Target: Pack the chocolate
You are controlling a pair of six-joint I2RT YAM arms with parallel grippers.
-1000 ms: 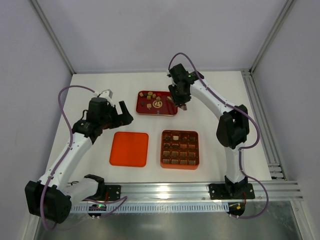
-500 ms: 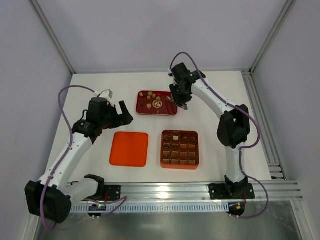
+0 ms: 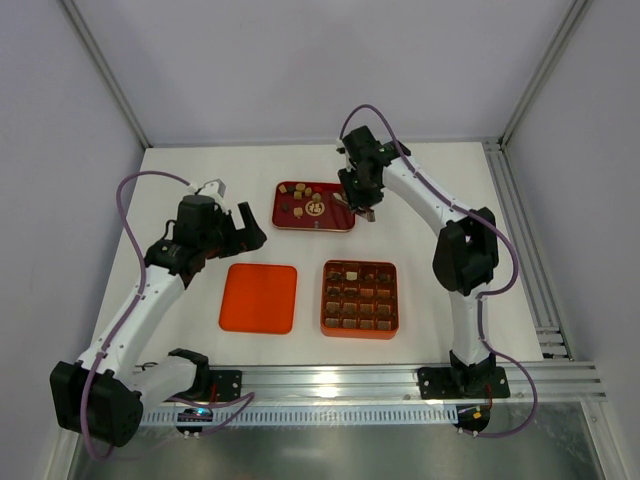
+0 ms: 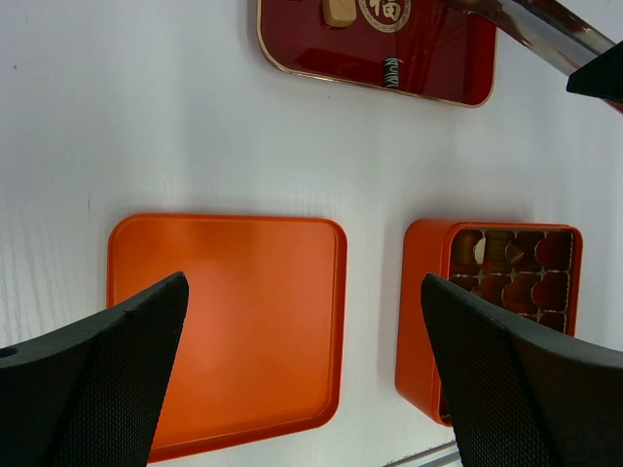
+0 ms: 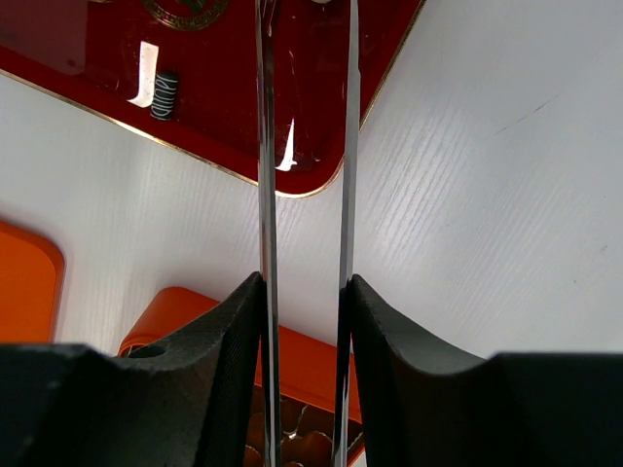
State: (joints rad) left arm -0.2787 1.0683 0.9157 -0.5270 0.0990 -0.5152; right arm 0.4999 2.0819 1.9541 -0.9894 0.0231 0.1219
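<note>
Right claw (image 5: 304, 292) is narrow and grips a pair of thin metal tweezers (image 5: 265, 146) between its two black fingers (image 5: 219, 341); the two blades run forward side by side with a gap between them; their tips leave the top of the wrist picture, so I cannot tell if they hold something. From above, this claw hangs over the right end of the red tray (image 3: 335, 224), which lies at the middle of the white table (image 3: 190, 165), toward its far side. Left claw (image 4: 304, 331) is wide and holds nothing; it hovers above the table, to the left of the tray, over the far edge of the flat orange lid (image 3: 259, 298). Some chocolate pieces (image 3: 299, 212) lie loose on the red tray, mostly in its left half; one tan piece shows at the top edge of the left wrist picture. More chocolate sits in the cells of the orange gridded box (image 3: 326, 300), which stands just beside the lid, on its right, and nearer to the arm bases than the tray; most cells look empty, lined with brown plastic, but I cannot count them surely.
</note>
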